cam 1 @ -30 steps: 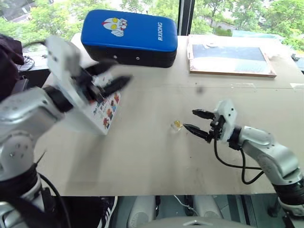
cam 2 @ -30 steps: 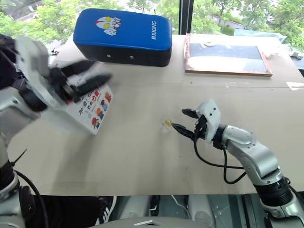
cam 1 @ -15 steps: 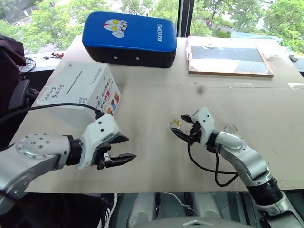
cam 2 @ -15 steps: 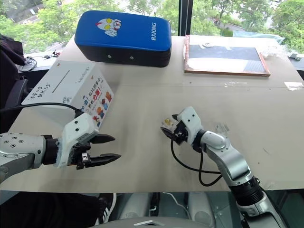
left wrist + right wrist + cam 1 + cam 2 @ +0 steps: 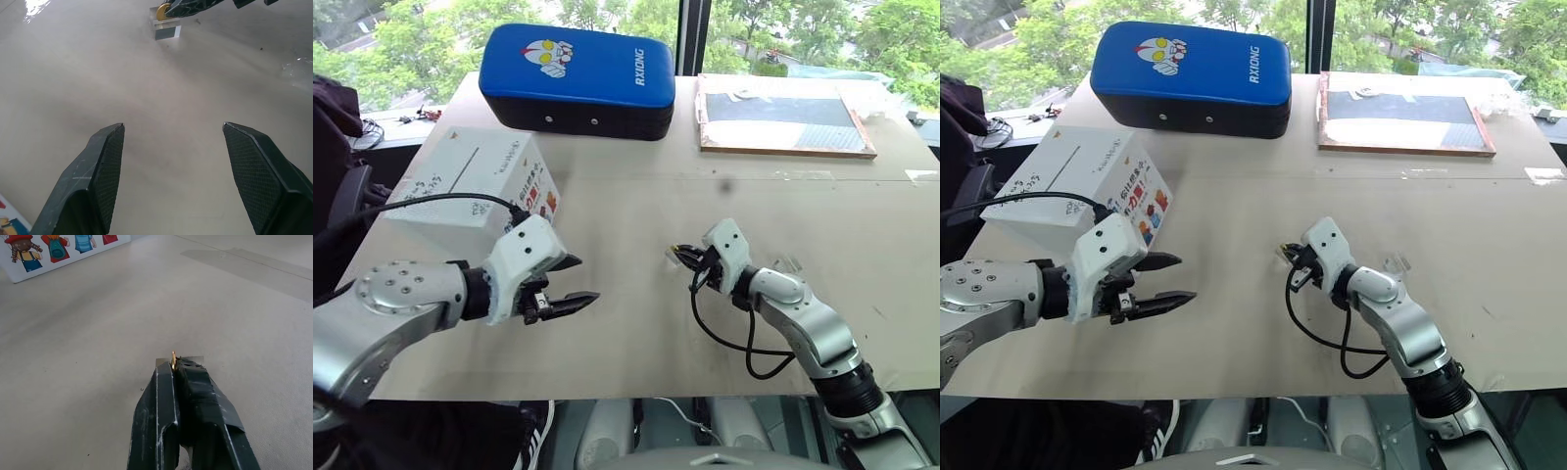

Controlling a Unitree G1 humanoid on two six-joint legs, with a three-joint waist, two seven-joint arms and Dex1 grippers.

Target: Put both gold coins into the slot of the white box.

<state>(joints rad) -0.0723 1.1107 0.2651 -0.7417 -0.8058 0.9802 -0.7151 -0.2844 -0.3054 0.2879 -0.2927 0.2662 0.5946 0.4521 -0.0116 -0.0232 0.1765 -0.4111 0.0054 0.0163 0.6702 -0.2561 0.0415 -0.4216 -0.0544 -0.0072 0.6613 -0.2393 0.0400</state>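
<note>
Gold coin [image 5: 173,359] pinched edge-on in right gripper [image 5: 175,367] — left gripper [image 5: 171,128] jaws spread, empty

A test lab: bare worktable [image 5: 636,186] by a window [image 5: 607,12] over trees

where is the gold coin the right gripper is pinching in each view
Left eye view: gold coin at table centre, at the right gripper tips.
Right eye view: same spot.
Left wrist view: top edge, on a clear block.
Right wrist view: centre, between shut fingertips.
Shared landmark: the clear block.
</note>
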